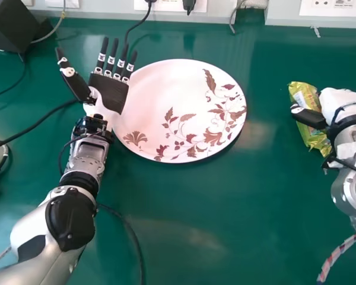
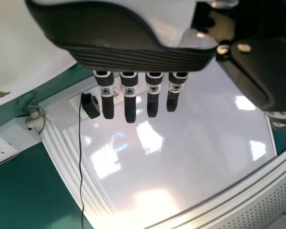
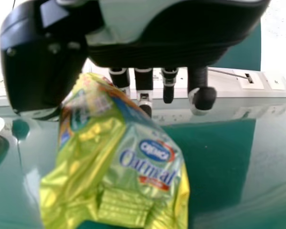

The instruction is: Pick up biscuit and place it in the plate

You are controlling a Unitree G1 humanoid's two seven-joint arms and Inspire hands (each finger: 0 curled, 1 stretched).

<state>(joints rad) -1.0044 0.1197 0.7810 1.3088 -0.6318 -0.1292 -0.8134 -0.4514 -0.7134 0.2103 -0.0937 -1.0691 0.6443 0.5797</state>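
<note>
Fingers and thumb of the right hand (image 1: 345, 105) were curled round the biscuit packet (image 3: 133, 160), whose long axis, in the head view, ran roughly away from the robot, across the line to the plate (image 1: 178, 86). That plate lay well apart, to the robot's left on the counter (image 1: 225, 231), so the coming carry probably called for a leftward sweep. Nearer it, at its left rim, was the left hand (image 1: 110, 92), fingers straight and holding nothing, a likely obstacle only if the packet overshot.
</note>
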